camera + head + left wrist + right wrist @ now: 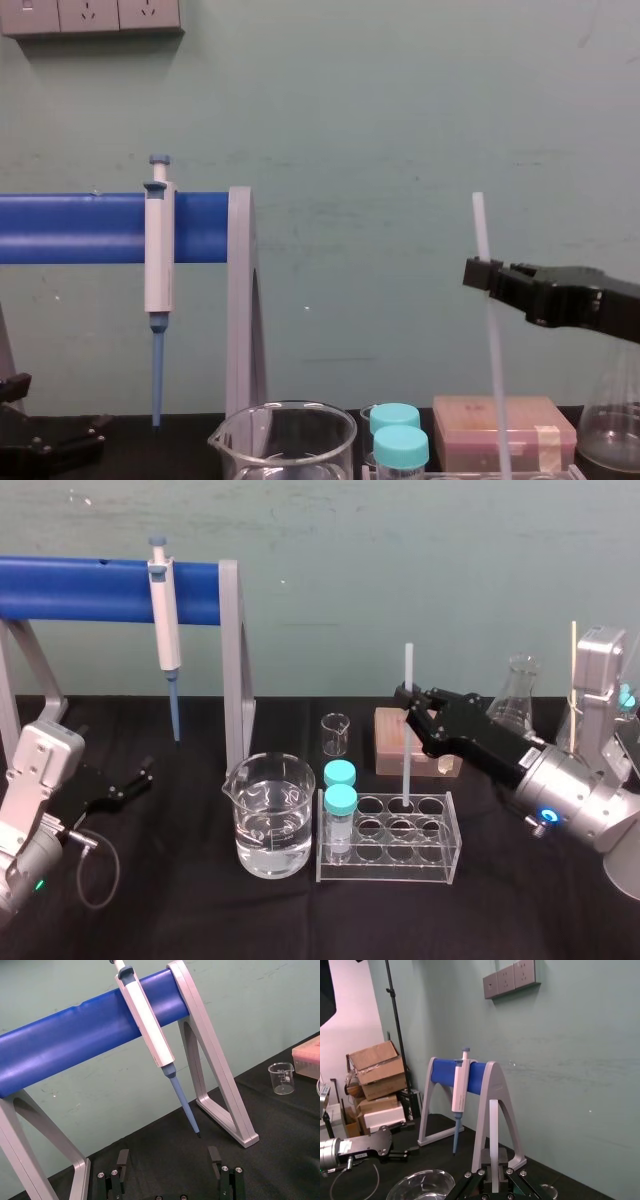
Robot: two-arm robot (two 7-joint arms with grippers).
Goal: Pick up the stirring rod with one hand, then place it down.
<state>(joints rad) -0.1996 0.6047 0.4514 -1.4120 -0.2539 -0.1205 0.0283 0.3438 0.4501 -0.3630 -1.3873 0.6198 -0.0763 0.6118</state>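
Note:
The stirring rod (407, 680) is a thin white translucent stick standing upright, its lower end at the top of a back well of the clear tube rack (388, 865). My right gripper (408, 708) reaches in from the right and is shut on the stirring rod about halfway up. In the chest view the stirring rod (482, 225) rises above the black gripper (482, 275). From the right wrist, the stirring rod (493, 1135) stands straight between the fingers. My left gripper (140, 778) rests low at the table's left, open and holding nothing, with fingers (122, 1159) spread apart.
A beaker of water (268, 830) stands left of the rack, with two teal-capped vials (340, 805) in the rack's left wells. Behind are a small beaker (335, 734), a pink box (392, 748) and a flask (520, 695). A pipette (165, 620) hangs on the blue-barred stand (70, 588).

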